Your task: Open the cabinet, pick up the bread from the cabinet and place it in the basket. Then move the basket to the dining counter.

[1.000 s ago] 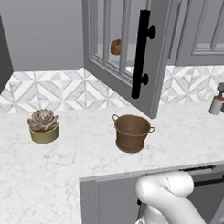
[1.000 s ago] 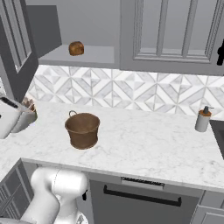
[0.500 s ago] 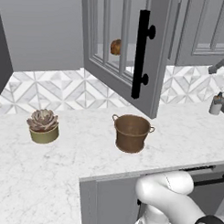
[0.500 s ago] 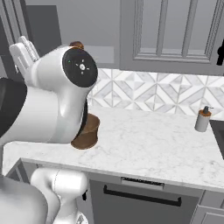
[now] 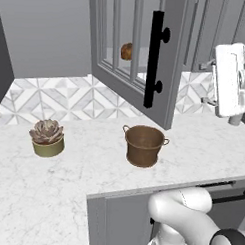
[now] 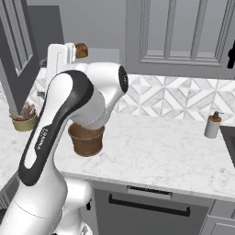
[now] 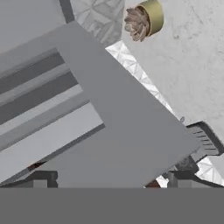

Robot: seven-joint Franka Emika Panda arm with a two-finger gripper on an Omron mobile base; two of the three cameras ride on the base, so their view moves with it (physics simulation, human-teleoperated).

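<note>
Now my arm has swung up from low behind the desk (image 5: 52,192) and stands tall in front of the cabinet (image 5: 132,55), hand raised toward the open shelf, where a second ago its shoulder showed at the bottom of the base views and part of the hand at the left edge of the right one. I read that as the reach to open the door further having begun, with the door only partly open, its black bar handle (image 5: 156,58) standing out over the basket. The cabinet's opening is left of the hand in the left base view. The basket (image 5: 143,145) sits upright on the desk below the cabinet door, unmoved and empty as far as I can see, with the succulent pot (image 5: 47,138) well off to its left and a soap bottle (image 6: 212,125) far to its right by the patterned tile backsplash (image 6: 179,98). The bread (image 5: 126,51) lies on the cabinet shelf, seen through the glass panes in the left base view, in plain sight just beyond my hand in the right one. Of the pincer (image 7: 105,179) I see only the dark tips with the gray cabinet door above them; they sit far apart, so it is spread open.
</note>
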